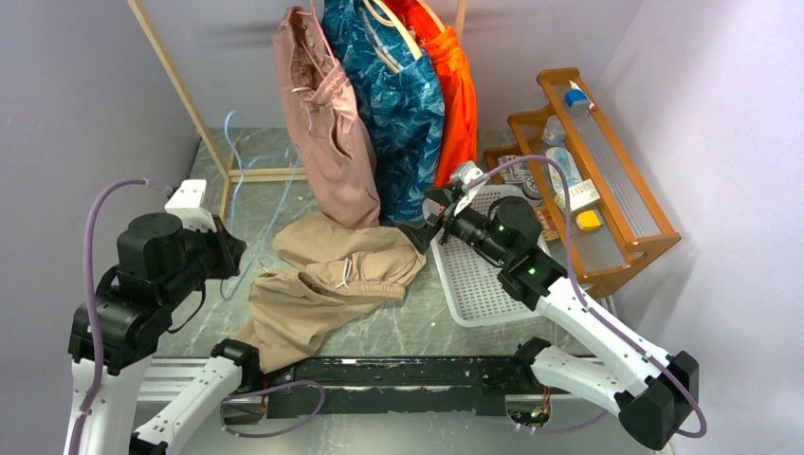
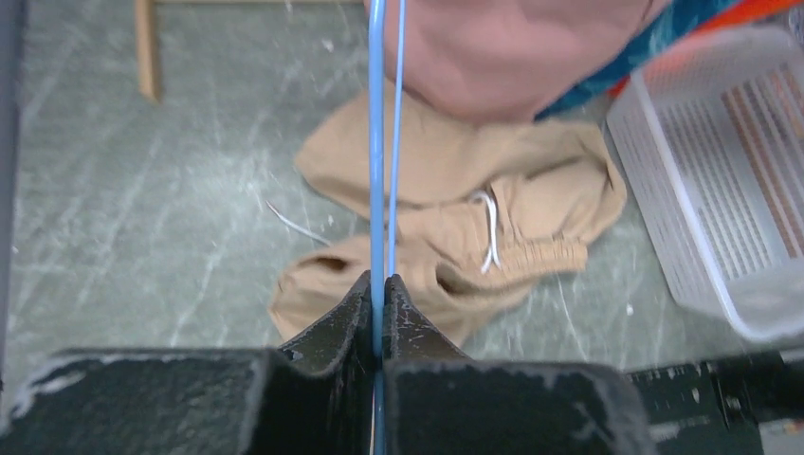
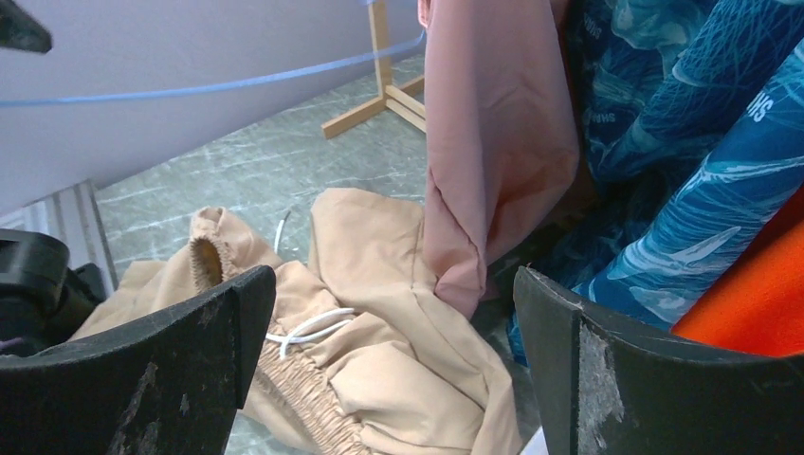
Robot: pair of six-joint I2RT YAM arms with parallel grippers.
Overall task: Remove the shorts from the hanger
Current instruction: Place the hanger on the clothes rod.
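Note:
Tan shorts (image 1: 322,284) lie crumpled on the table, off any hanger, their white cord showing (image 2: 488,227). My left gripper (image 1: 228,251) is shut on a thin blue wire hanger (image 2: 377,142), which runs up from the jaws toward the rack. Pink shorts (image 1: 327,133), blue patterned shorts (image 1: 403,104) and orange shorts (image 1: 457,95) hang from the rack at the back. My right gripper (image 1: 422,227) stands wide open beside the hanging pairs, high above the tan shorts (image 3: 379,360), with nothing between its fingers (image 3: 393,275).
A white mesh tray (image 1: 474,284) lies right of the tan shorts. A wooden shelf (image 1: 607,190) with small items stands at the far right. The wooden rack frame (image 1: 180,85) rises at the back left. A black rail (image 1: 398,379) runs along the near edge.

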